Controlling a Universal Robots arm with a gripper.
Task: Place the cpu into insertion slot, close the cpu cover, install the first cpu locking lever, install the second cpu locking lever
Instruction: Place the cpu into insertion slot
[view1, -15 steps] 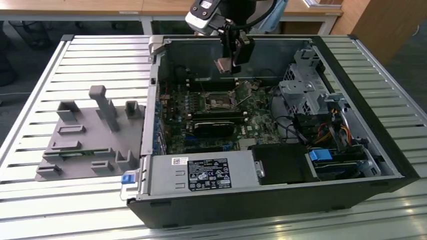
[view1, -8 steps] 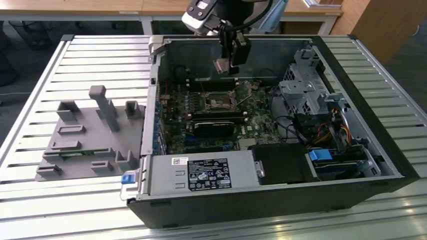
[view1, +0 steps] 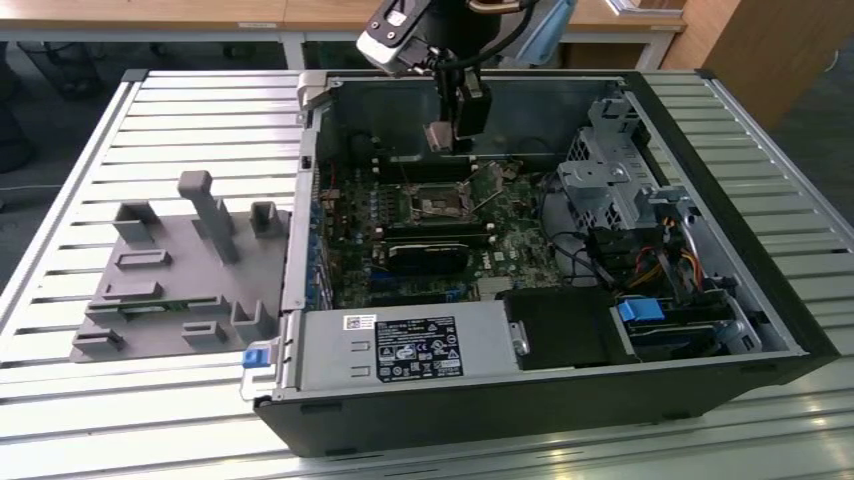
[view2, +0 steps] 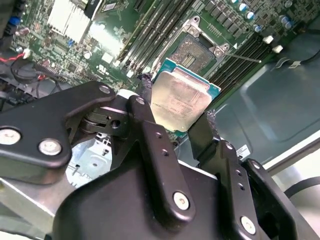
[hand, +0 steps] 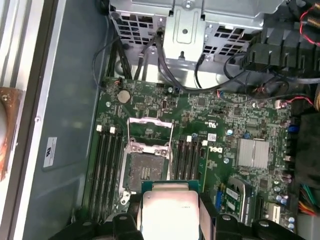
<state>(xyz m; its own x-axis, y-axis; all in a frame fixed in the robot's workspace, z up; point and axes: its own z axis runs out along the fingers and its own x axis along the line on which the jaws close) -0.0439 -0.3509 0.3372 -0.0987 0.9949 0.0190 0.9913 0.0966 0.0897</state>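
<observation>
My gripper (view1: 447, 135) hangs inside the open computer case, above the green board and toward the case's back wall. It is shut on the cpu (view2: 180, 102), a flat square chip with a silvery-tan top, held by its edges between the two black fingers (view2: 145, 107). In the first wrist view the cpu (hand: 170, 212) sits just short of the insertion slot (hand: 142, 172), not over it and well above the board. The insertion slot (view1: 434, 203) is bare with a dark centre. The cpu cover (hand: 150, 120) stands swung open on the slot's far side. A thin locking lever (view2: 245, 58) sticks out beside the slot.
Black memory slots (hand: 107, 170) flank the socket. A metal drive cage (view1: 607, 180) with cables stands on the exterior view's right. The power supply (view1: 400, 350) lies at the case's near side. A grey fixture block (view1: 187, 270) sits on the slatted table outside the case.
</observation>
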